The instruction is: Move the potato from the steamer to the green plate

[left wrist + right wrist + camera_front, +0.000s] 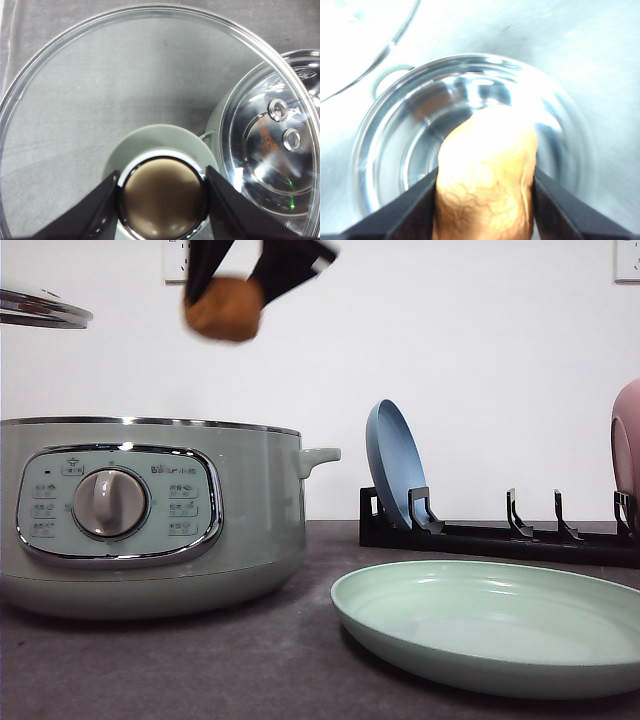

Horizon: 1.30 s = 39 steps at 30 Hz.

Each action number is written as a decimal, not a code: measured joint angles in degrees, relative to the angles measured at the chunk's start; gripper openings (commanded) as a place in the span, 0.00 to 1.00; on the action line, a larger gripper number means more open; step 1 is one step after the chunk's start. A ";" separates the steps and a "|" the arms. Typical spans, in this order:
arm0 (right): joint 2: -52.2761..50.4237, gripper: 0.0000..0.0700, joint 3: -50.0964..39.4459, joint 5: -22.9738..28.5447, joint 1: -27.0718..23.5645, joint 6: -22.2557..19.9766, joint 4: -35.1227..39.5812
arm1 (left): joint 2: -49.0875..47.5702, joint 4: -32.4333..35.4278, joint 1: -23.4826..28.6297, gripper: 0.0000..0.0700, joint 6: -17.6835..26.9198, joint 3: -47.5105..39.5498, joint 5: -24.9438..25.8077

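We hold the potato [224, 308] clamped in our right gripper [235, 290], top centre-left of the frame, above the steamer [150, 515]. Our left gripper [162, 200] pinches the lid knob [162, 197]. Next: carry it rightward, down to the green plate [490, 625].

Low tabletop front view; both wrist cameras downward over steamer [150, 515].

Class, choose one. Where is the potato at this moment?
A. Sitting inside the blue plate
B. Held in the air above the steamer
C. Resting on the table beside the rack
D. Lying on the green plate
B: the right gripper holds the potato high above the steamer, while the green plate lies bare.
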 measured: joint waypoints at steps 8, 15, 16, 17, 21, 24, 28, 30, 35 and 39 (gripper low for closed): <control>-8.55 0.26 -1.57 -2.05 -6.20 -0.35 -8.55 | 0.00 0.05 -0.02 0.00 -0.02 0.00 0.81; -18.62 0.26 -18.71 -2.98 -12.15 -0.35 -5.05 | 0.01 0.06 -0.35 0.00 -0.02 0.00 3.43; -20.39 0.26 -21.67 -2.99 -12.69 -0.35 -4.02 | 0.02 0.08 -0.50 0.00 0.00 0.00 3.41; -22.38 0.26 -24.77 -3.01 -13.20 -0.34 -2.98 | 0.01 0.08 -0.63 0.00 -0.01 0.00 3.40; -29.58 0.26 -35.63 -3.02 -14.46 0.23 1.33 | 0.00 0.13 -1.42 0.00 -0.02 0.00 3.35; -33.49 0.29 -42.74 -3.04 -14.50 2.08 5.15 | 0.00 0.42 -2.23 0.00 0.00 0.00 3.37; -36.26 0.31 -51.41 -3.02 -14.48 5.53 10.00 | 0.02 0.76 -3.40 0.00 0.00 0.00 3.37; -36.82 0.31 -55.32 -3.02 -14.36 7.34 12.33 | 0.00 0.76 -3.86 0.00 0.00 0.00 3.39; -37.02 0.31 -63.42 -2.98 -14.05 11.59 19.11 | 0.01 0.76 -4.77 0.00 -0.01 0.00 3.39; -37.02 0.31 -69.09 -2.33 -13.52 15.20 25.14 | 0.00 0.76 -5.31 0.00 -0.02 0.00 3.38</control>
